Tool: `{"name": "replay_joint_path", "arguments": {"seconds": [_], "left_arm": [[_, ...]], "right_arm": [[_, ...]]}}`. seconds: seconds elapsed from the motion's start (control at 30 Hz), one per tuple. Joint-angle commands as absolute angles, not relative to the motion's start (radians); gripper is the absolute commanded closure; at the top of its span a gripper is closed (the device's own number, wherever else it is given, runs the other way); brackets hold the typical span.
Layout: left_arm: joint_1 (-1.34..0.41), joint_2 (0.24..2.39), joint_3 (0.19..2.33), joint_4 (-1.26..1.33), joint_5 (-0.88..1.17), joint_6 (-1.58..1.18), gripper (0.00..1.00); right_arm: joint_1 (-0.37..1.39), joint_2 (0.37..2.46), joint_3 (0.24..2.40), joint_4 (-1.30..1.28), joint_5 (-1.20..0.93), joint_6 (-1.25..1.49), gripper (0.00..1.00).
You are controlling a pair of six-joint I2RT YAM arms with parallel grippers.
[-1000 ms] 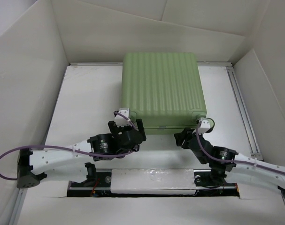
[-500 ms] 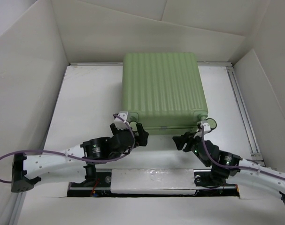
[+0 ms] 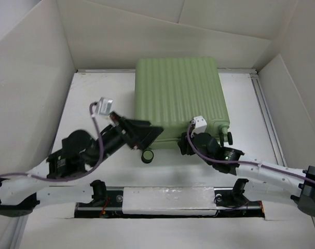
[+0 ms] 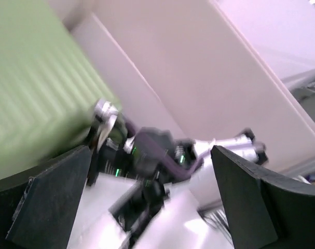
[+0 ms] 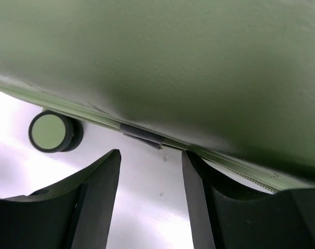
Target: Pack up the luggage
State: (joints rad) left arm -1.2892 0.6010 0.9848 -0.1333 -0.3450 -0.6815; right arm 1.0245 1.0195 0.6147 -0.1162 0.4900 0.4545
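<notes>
The luggage (image 3: 179, 98) is a pale green ribbed suitcase lying flat and closed in the middle of the table. My left gripper (image 3: 148, 138) hangs raised off its near left corner, jaws wide open and holding nothing. The blurred left wrist view shows the green shell (image 4: 32, 93) at upper left and my left gripper (image 4: 151, 155) spread wide. My right gripper (image 3: 184, 144) sits low at the suitcase's near edge. In the right wrist view that gripper (image 5: 151, 155) is open just below the zipper seam and its dark tab (image 5: 141, 137), gripping nothing.
A black caster wheel (image 3: 148, 155) shows by the near edge, also visible as the wheel (image 5: 51, 132) in the right wrist view. Another caster (image 3: 229, 137) sticks out at the near right corner. White walls (image 3: 32, 78) enclose the table on three sides.
My left arm has lifted and turned its gripper, with its jaws wider apart. My right gripper has slid left along the near edge.
</notes>
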Motion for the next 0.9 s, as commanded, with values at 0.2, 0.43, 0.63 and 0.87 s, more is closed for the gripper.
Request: {"name": "replay_joint_path", "arguments": {"seconds": [0.2,0.43,0.63,0.87], "left_arm": [[-0.923,1.186,1.582,-0.212,-0.153,-0.481,0.01],[-0.664,1.048,1.205,-0.022,0.147,-0.611,0.01],[-0.703,0.709,0.856,-0.144,-0.117,-0.601,0.01],[-0.758,0.630,0.592,-0.101,-0.152,-0.637,0.03]], "right_arm": [[0.687,1.051,0.635,0.077,0.212,0.298,0.46],[0.667,0.991,0.661,0.074,0.133,0.275,0.46],[0.686,0.917,0.635,0.045,0.109,0.284,0.45],[0.758,0.809,0.680,-0.128,0.204,0.316,0.45]]}}
